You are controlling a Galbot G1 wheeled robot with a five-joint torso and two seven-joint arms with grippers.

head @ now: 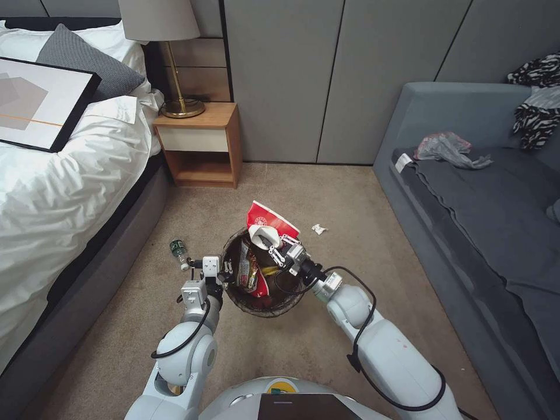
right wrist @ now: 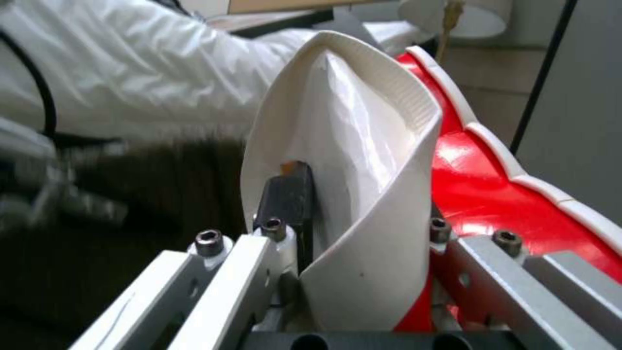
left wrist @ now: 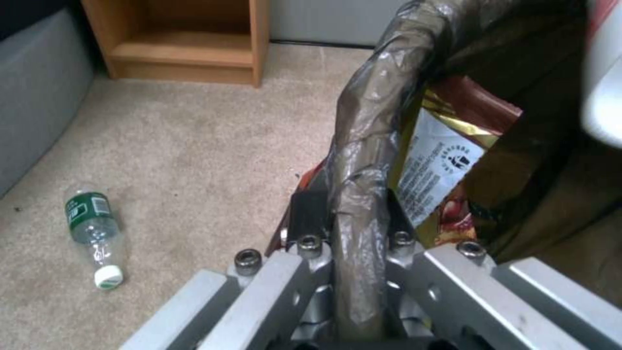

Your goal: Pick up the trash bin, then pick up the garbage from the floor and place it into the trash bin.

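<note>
Beside the trash bin, a green bottle lies uncollected

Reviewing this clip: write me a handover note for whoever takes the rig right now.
Left gripper: shut on the trash bin rim, holding it off the carpet.
Right gripper: shut on the squashed red-and-white paper cup, at the bin's far rim, not yet released.
Done: snack wrappers already in the bin.
Left: drop the cup; then the green bottle lying by the bed and the crumpled white paper beyond the bin.
</note>
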